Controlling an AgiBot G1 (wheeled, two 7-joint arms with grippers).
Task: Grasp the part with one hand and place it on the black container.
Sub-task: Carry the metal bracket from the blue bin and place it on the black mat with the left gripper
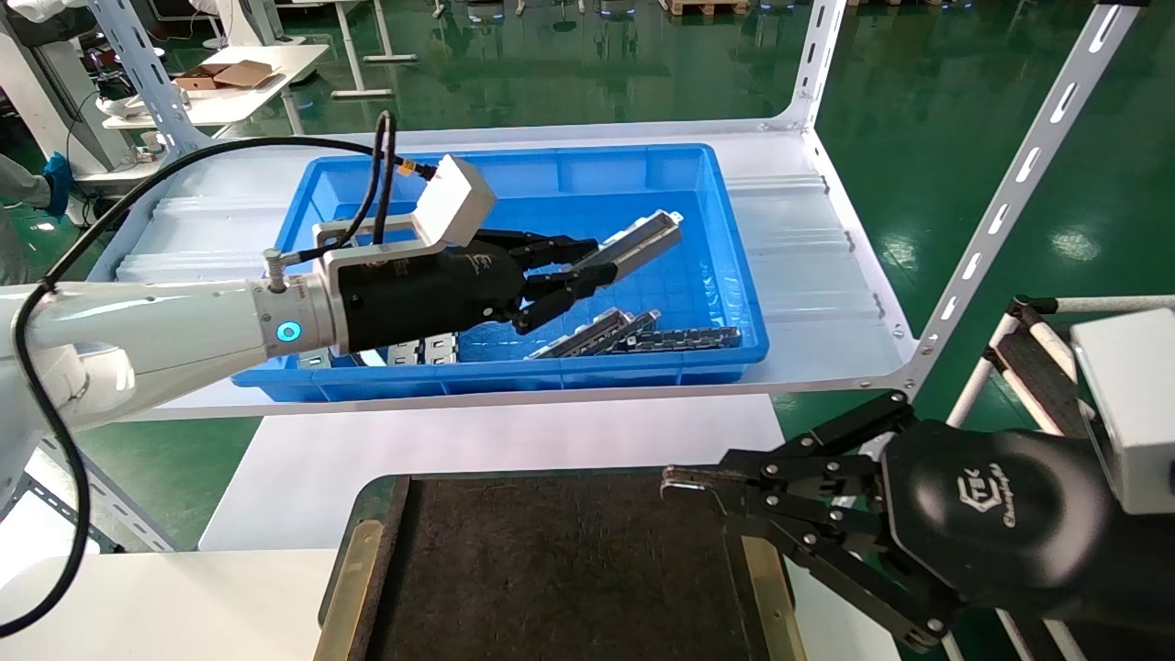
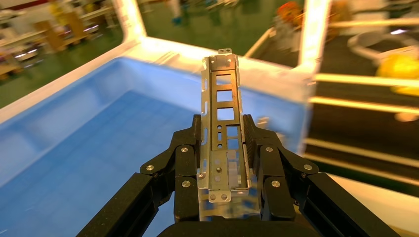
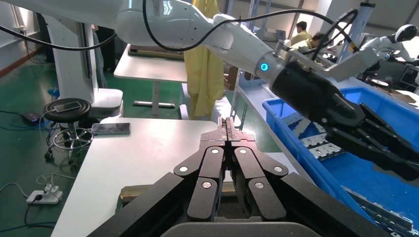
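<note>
My left gripper [image 1: 587,266] is shut on the part [image 1: 638,240], a long silver-grey metal channel with rectangular cutouts. It holds the part lifted above the floor of the blue bin, with the free end sticking out past the fingers. The left wrist view shows the part [image 2: 225,106] clamped between both fingers of the gripper [image 2: 225,133]. The black container [image 1: 560,569], a flat dark tray with brass-coloured strips, lies at the near edge in front of me. My right gripper [image 1: 675,482] is shut and empty, parked over the tray's right far corner; its closed tips show in the right wrist view [image 3: 228,129].
The deep blue bin [image 1: 725,266] stands on a white shelf and holds more metal channels [image 1: 587,335], a dark chain-like strip [image 1: 684,340] and flat grey blocks [image 1: 422,349]. White slotted shelf posts [image 1: 1010,193] rise at the right and back. A white table surface [image 1: 496,450] lies between bin and tray.
</note>
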